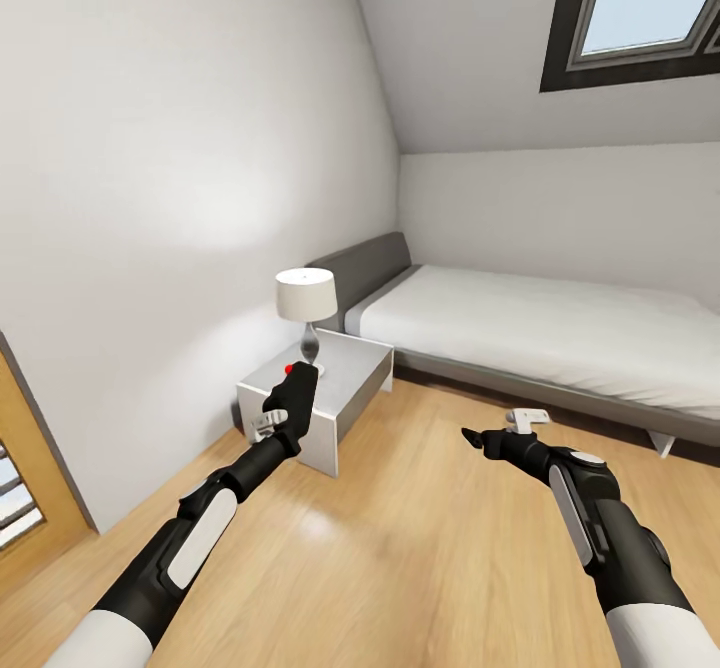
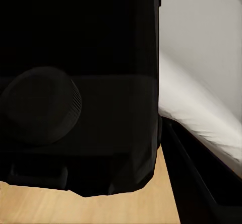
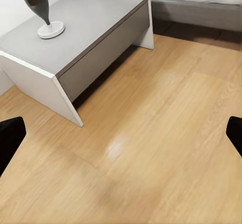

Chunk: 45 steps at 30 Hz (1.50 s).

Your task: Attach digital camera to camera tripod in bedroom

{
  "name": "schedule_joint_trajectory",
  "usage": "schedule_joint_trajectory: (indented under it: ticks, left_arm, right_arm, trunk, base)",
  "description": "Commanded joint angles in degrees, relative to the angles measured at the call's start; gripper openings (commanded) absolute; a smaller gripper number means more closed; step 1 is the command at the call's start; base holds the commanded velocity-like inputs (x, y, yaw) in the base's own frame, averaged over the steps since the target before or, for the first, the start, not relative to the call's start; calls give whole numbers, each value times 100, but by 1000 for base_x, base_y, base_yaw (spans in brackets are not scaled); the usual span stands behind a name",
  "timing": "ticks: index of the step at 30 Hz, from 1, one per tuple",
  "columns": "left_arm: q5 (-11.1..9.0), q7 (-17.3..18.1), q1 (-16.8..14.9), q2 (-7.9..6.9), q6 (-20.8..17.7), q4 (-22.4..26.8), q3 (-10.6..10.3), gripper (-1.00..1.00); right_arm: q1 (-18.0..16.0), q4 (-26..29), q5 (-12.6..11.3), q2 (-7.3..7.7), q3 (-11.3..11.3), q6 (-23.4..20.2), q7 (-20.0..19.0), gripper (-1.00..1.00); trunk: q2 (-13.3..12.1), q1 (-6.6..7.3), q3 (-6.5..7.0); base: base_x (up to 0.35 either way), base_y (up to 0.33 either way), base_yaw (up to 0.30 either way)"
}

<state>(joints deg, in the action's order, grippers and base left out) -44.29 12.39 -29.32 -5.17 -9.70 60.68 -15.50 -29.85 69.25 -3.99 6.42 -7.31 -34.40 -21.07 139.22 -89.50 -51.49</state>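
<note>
The digital camera (image 1: 298, 386), a black chunky body with a red button on top, is held up in my left gripper (image 1: 283, 414), which is shut on it, in front of the nightstand. Seen close in the left wrist view, the camera (image 2: 75, 83) is a dark body with a round knob. My right gripper (image 1: 492, 440) hangs open above the wood floor with nothing between its fingers; its black fingertips (image 3: 10, 133) show far apart at both sides of the right wrist view. The camera tripod is out of view.
A grey nightstand (image 1: 345, 388) with a white-shaded lamp (image 1: 305, 298) stands against the left wall. The grey bed with its white mattress (image 1: 560, 328) runs along the back right. A wooden door (image 1: 30, 478) is at the far left. Light wood floor (image 1: 420, 548) lies ahead.
</note>
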Motion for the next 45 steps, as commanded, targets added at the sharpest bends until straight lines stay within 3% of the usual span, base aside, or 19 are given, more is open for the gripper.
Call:
schedule_joint_trajectory:
  ticks: [1, 11, 45]
  left_arm:
    - [-63, 11, -3, -4, -30, -10, -4, -100]
    - [-44, 10, -3, -5, -14, -239, -10, -100]
    - [-5, 9, -3, -6, 7, -187, 2, -100]
  right_arm:
    - [-3, 4, -40, 0, -8, -40, -5, 100]
    - [-3, -7, -34, -1, -8, -36, 6, 100]
    - [-3, -8, -33, -3, -8, -32, 24, 100]
  trunk:
    - [-39, 24, 12]
    - [-440, 243, 192]
    - [-1804, 990, 802]
  base:
    - [0, 0, 0]
    - [0, 0, 0]
    - [0, 0, 0]
